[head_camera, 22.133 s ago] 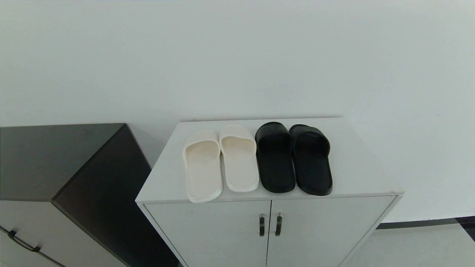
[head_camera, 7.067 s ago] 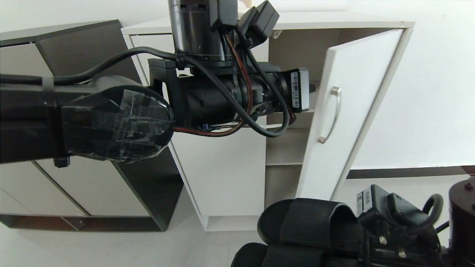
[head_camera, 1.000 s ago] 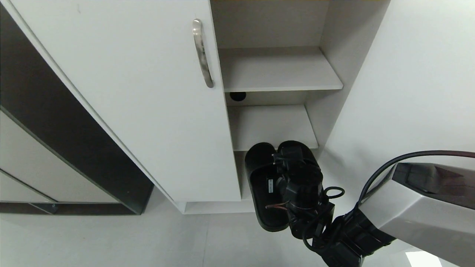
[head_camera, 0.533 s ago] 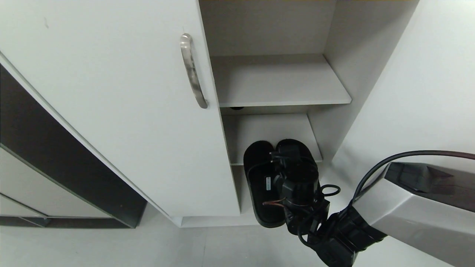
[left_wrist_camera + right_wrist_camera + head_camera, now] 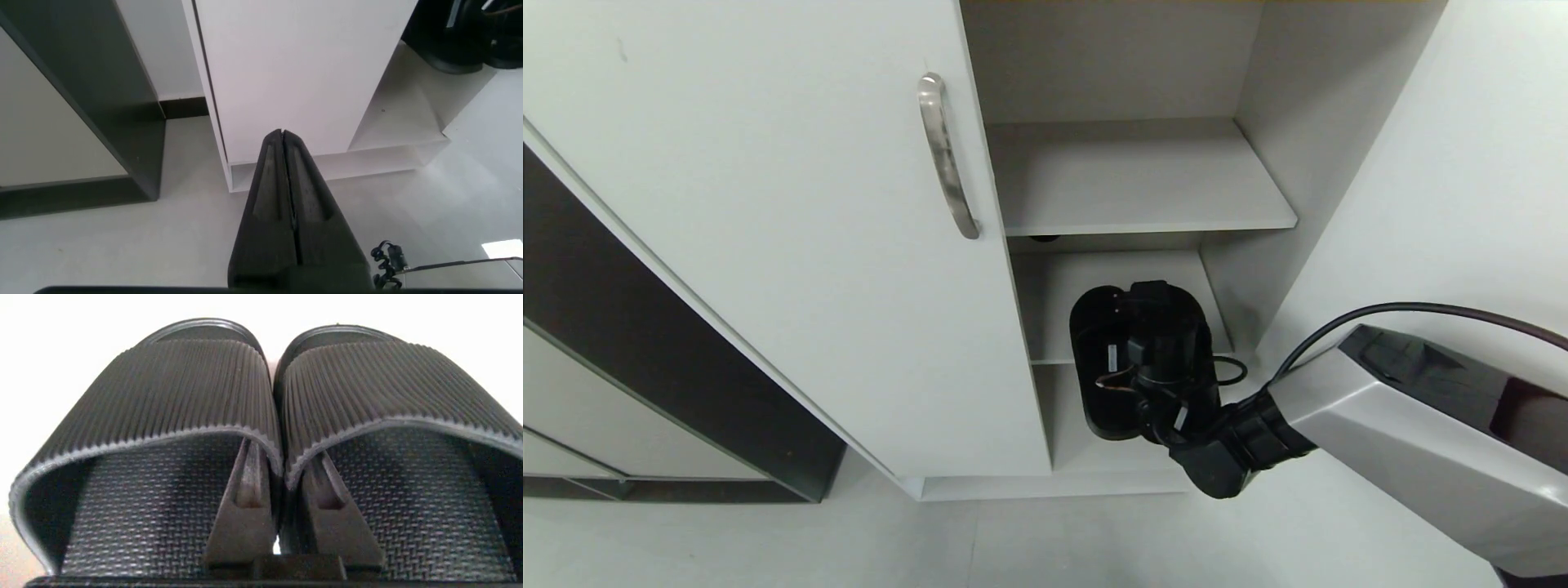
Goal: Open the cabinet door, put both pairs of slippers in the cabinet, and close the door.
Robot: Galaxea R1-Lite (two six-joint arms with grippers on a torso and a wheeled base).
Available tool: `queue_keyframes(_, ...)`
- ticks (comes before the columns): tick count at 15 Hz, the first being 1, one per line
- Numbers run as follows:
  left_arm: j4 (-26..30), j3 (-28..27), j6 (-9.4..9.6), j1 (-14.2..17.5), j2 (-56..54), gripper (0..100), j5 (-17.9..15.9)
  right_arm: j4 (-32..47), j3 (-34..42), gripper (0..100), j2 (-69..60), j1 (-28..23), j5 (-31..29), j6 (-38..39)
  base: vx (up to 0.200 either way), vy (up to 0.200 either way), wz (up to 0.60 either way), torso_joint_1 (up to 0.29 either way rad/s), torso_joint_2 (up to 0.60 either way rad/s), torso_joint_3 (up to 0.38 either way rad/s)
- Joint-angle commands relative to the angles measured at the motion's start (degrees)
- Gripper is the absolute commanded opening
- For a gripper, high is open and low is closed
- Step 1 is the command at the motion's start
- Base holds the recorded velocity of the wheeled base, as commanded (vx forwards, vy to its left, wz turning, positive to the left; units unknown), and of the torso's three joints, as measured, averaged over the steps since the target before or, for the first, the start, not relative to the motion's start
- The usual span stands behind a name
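The black slippers (image 5: 1094, 392) are deeper in the cabinet (image 5: 1262, 106) than a moment ago, toes over the lower shelf (image 5: 1054, 286); we judge release near. Our right end effector (image 5: 282, 469) clasps both inner edges; the left end effector (image 5: 282, 159) hangs clenched, empty

Bright, even, diffuse light on white cabinet (image 5: 768, 204), soft shadow beneath its shelf (image 5: 1135, 175).

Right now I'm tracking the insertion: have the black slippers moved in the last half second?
Yes. The black slippers, in the right gripper, have gone deeper over the lower shelf, whose front edge stayed put.
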Motion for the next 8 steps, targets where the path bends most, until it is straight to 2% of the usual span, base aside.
queue_keyframes(1,0.0,0.0,-0.01,0.0,0.1,0,0.0,2.4,-4.7,0,1.0,-1.0,0.9,0.0,0.000,0.000,0.00,0.000,0.00,0.000)
queue_keyframes(8,0.0,0.0,-0.01,0.0,0.1,0,0.1,11.6,-21.3,0,5.4,-3.7,0.8,0.1,0.000,0.000,0.00,0.000,0.00,0.000)
